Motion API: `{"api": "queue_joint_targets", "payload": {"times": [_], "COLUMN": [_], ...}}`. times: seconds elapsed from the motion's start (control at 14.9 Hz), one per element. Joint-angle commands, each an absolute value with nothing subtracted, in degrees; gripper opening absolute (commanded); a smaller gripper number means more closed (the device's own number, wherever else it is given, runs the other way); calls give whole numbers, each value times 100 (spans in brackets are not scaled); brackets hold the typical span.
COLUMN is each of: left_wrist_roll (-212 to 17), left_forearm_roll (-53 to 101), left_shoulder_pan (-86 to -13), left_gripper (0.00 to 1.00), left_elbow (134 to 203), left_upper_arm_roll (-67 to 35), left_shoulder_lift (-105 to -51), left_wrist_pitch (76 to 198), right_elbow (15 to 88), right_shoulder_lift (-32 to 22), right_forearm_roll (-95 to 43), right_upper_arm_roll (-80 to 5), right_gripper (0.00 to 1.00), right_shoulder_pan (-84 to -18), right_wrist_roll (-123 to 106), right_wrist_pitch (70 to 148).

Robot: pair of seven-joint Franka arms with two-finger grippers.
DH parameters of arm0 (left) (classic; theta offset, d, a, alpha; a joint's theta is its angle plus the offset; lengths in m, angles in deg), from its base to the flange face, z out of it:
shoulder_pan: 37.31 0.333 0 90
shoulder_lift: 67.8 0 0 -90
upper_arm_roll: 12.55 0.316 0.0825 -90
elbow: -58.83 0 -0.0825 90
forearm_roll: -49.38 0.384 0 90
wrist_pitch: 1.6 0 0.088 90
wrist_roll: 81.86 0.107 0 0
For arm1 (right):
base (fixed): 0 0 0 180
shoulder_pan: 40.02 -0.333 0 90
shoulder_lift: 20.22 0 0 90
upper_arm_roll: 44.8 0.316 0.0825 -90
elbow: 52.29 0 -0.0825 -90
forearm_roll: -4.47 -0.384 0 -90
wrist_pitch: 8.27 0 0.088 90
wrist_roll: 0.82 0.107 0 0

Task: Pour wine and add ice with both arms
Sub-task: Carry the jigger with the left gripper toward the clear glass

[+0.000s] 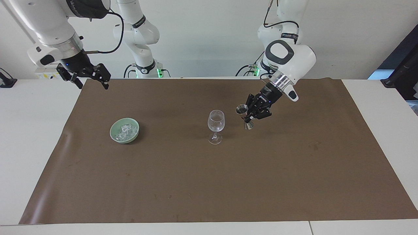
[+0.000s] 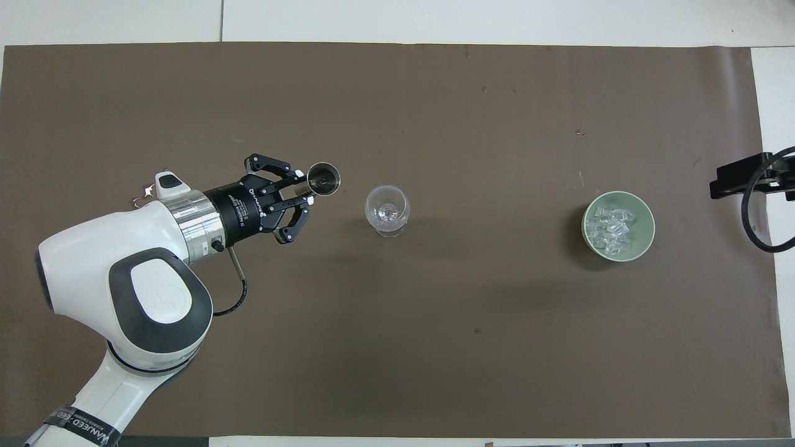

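Note:
A clear wine glass (image 1: 216, 126) (image 2: 387, 210) stands upright at the middle of the brown mat. My left gripper (image 1: 250, 115) (image 2: 305, 194) is shut on a small metal jigger (image 1: 244, 116) (image 2: 323, 177) and holds it roughly upright in the air beside the glass, toward the left arm's end of the table. A pale green bowl (image 1: 112, 134) (image 2: 648, 217) holds the ice (image 1: 125, 131) (image 2: 611, 229), several small clear cubes, toward the right arm's end. My right gripper (image 1: 87, 75) (image 2: 742, 179) waits open and empty above the middle of the mat's edge at that end.
The brown mat (image 1: 209, 182) (image 2: 397, 347) covers most of the white table (image 1: 29, 137). Nothing else stands on it.

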State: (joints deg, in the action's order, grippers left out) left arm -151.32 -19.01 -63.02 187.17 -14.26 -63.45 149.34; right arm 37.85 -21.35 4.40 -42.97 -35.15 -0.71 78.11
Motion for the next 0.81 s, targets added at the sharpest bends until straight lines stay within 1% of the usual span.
{"api": "queue_joint_targets", "payload": {"times": [0.0, 0.2, 0.54, 0.74], "left_wrist_roll": [-15252, -15619, -16964, -17624], "left_forearm_roll": [-1287, -366, 1384, 2369], "left_shoulder_pan": [-6447, -6482, -6535, -6649], "left_gripper": [0, 0, 0, 0], "left_elbow": [18627, 18548, 18118, 18056], "left_upper_arm_roll": [-1430, -1483, -1483, -1492], "left_shoulder_lift": [-6402, -6446, -6727, -6745], "left_wrist_pitch": [14939, 14957, 14930, 14930], "right_elbow": [3911, 3911, 3911, 3911], "right_shoulder_lift": [-2224, -2233, -2233, -2233], "right_forearm_roll": [351, 350, 359, 350], "right_upper_arm_roll": [-4269, -4269, -4269, -4269], "right_gripper": [100, 100, 100, 100], "right_shoulder_pan": [-3457, -3457, -3457, -3457], "right_wrist_roll": [-178, -178, -178, -178], "right_wrist_pitch": [7856, 7856, 7856, 7856]}}
